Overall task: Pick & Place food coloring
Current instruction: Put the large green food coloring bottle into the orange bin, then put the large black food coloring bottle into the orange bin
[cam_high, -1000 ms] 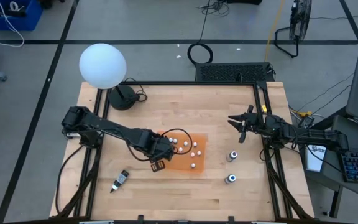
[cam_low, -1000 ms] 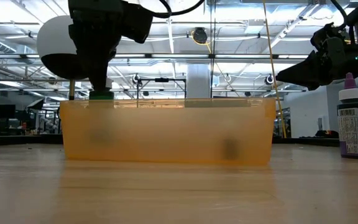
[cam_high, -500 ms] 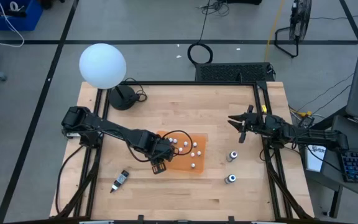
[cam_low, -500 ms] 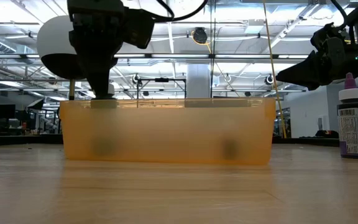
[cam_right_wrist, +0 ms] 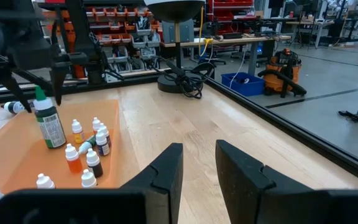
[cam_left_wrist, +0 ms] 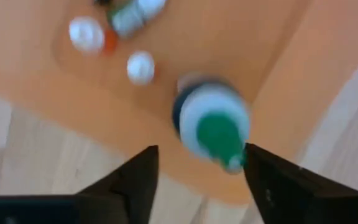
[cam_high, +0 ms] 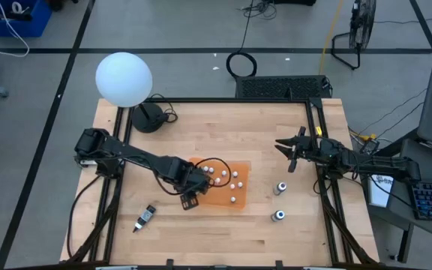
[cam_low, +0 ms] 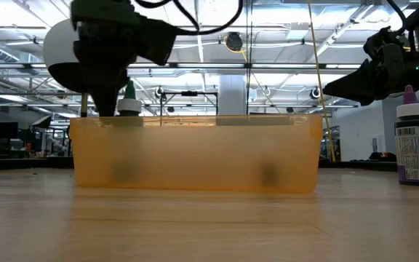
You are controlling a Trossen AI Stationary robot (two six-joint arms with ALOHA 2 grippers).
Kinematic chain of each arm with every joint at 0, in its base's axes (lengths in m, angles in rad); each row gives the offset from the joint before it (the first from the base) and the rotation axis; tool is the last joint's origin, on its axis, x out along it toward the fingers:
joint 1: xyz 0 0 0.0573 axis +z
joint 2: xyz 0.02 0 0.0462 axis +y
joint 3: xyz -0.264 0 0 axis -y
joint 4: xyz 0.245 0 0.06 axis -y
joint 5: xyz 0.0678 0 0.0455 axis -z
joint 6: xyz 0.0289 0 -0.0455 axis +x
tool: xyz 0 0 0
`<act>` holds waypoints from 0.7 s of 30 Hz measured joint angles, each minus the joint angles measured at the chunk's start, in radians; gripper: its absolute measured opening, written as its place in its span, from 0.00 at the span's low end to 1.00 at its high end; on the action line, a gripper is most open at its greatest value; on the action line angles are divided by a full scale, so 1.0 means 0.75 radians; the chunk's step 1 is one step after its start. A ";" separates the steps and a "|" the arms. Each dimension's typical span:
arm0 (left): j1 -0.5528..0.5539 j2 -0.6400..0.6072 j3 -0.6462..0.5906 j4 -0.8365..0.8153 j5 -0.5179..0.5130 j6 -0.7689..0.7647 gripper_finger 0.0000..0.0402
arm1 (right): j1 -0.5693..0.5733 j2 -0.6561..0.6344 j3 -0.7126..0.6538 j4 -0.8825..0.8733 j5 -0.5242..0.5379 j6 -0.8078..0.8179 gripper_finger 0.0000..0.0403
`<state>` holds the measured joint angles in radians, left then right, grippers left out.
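Hovering over the near-left corner of the orange tray [cam_high: 240,196], the left gripper [cam_high: 190,200] has its fingers spread apart with a bottle's green tip between them. Directly under it, in the left wrist view, a green-capped bottle [cam_left_wrist: 211,119] stands upright inside the tray, clear of both fingers [cam_left_wrist: 129,183]. From the right wrist view the same bottle [cam_right_wrist: 48,121] stands free on the tray floor, the left gripper's fingers on either side of its cap. In the low view its green tip and white collar [cam_low: 129,102] show above the tray wall [cam_low: 195,154], beside the dark gripper body.

Small white-topped bottles [cam_high: 227,180] are clustered in the middle of the tray; some stand, at least one lies on its side [cam_right_wrist: 87,146]. Liquid colours visible among them include orange and dark.

Three larger bottles sit on the wooden table [cam_high: 276,127] outside the tray: one lying flat near the front-left [cam_high: 144,218], two upright to the right of the tray [cam_high: 281,187] [cam_high: 278,216]. A purple-topped bottle [cam_low: 415,142] stands at the right in the low view.

Right gripper [cam_high: 289,154] waits above the table's right side, well apart from the tray, fingers parted and empty.
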<state>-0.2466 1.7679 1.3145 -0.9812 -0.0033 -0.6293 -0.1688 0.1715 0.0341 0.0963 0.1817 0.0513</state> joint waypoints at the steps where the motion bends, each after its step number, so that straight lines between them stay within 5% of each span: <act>1: 0.000 0.000 0.004 -0.013 0.007 0.014 0.61 | 0.000 0.000 0.000 0.000 0.000 -0.001 0.21; 10: -0.060 -0.073 0.078 -0.028 -0.037 -0.015 0.79 | 0.000 0.000 -0.001 0.000 0.000 0.000 0.21; 15: -0.198 -0.148 0.078 -0.134 0.034 -0.244 0.82 | 0.000 0.000 -0.001 -0.002 0.000 0.000 0.21; 21: -0.451 -0.170 0.078 -0.196 -0.100 -0.608 0.81 | 0.000 0.000 -0.001 -0.002 0.000 0.000 0.21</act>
<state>-0.5847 1.6405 1.3731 -1.1283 -0.0786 -1.0854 -0.1685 0.1715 0.0338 0.0952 0.1818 0.0513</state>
